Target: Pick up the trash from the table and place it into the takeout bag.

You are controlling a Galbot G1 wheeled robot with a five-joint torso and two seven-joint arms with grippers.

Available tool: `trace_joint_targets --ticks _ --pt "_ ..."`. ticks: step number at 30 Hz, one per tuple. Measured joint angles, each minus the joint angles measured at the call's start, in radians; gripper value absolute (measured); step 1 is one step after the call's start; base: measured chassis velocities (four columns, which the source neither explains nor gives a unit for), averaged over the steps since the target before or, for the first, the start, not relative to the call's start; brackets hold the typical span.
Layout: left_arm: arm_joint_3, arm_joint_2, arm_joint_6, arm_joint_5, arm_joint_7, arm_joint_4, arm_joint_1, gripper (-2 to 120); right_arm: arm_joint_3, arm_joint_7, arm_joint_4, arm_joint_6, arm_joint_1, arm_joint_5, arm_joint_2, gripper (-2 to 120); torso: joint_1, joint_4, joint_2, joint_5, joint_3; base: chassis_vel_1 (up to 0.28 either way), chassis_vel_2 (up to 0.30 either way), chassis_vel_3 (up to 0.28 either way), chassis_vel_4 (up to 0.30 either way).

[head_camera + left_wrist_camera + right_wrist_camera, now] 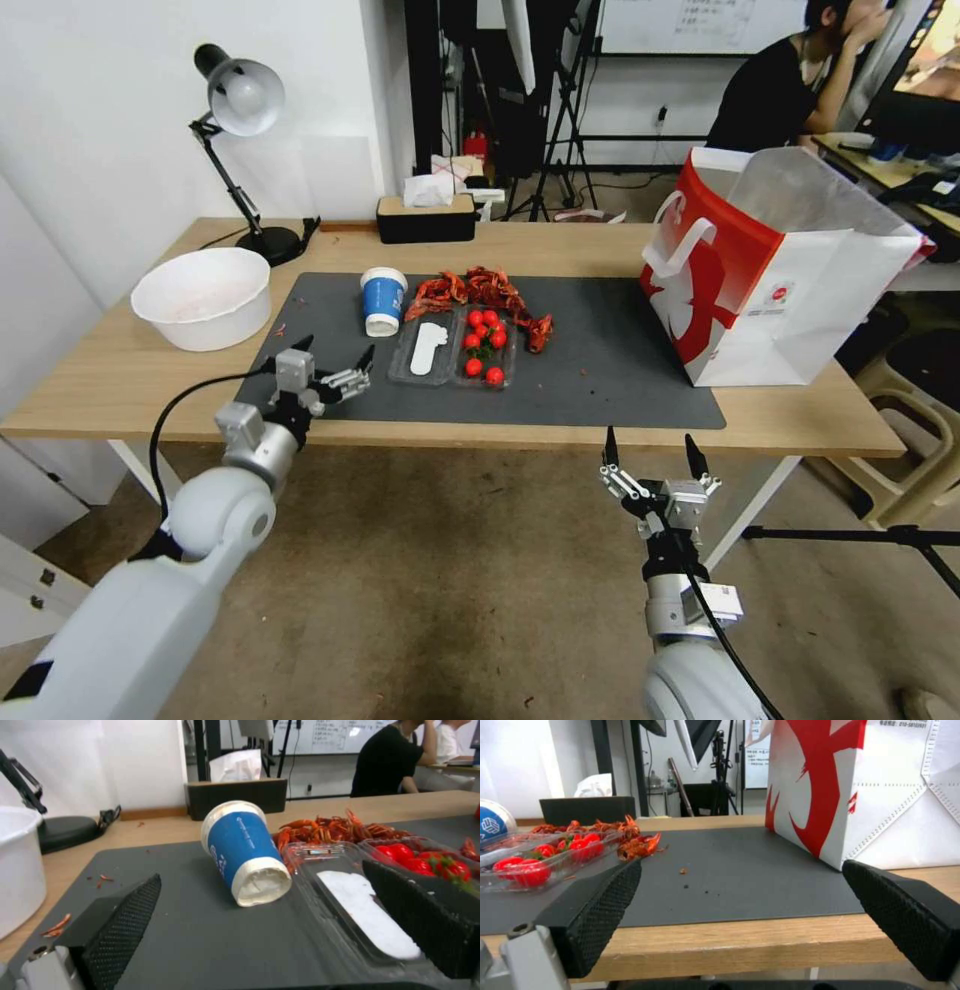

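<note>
Table (pixel 120 385): 1 light-wood top w/ 1 dark grey mat (pixel 600 370).

Counted on the mat: 1 blue-and-white paper cup (pixel 382 300), tipped over, lying against a clear plastic clamshell tray (pixel 455 352) w/ 2 compartments; 1 white flat piece (pixel 428 347) in the compartment nearer the cup, approx. 8 cherry tomatoes (pixel 484 345) in the other (exact count hard, some overlap). 1 heap of red crayfish shells (pixel 480 293) behind the tray; no. of pieces can't be made out.

Off the mat: 1 white bowl (pixel 203 297) at the table's left end, 1 takeout bag (pixel 775 270) upright at the right end, partly on the mat. Bag interior hidden.

Left gripper (pixel 335 362) is held low over the mat's near left corner, fingers spread, nothing between them. Right gripper (pixel 652 455) is held just above the table edge, fingers spread, empty.
</note>
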Motion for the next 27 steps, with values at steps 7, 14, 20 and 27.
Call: trace_joint_targets --ticks 7,14,20,27 --pt "0.083 0.003 0.091 -0.138 -0.037 0.076 -0.162 100 0.001 0.0 -0.001 -0.002 0.001 -0.002 0.006 100 0.0 -0.0002 0.0 0.0002 0.0 0.0 0.0 0.0 0.0" --pt "0.162 -0.022 0.15 -0.218 -0.066 0.173 -0.286 100 0.008 0.001 0.001 -0.003 -0.002 -0.004 0.011 100 0.0 0.0 0.0 0.0 0.0 0.0 0.0 0.0 0.0" --pt "0.218 -0.045 0.175 -0.254 -0.084 0.248 -0.365 100 0.01 0.002 0.002 -0.004 -0.002 -0.005 0.016 100 0.0 -0.0001 0.0 0.0 0.0 0.0 0.0 0.0 0.0" --pt "0.289 -0.071 0.199 -0.285 -0.103 0.339 -0.466 100 0.011 0.003 0.002 -0.005 0.002 -0.007 0.02 100 0.0 -0.0001 0.0 0.0 0.0 0.0 0.0 0.0 0.0"
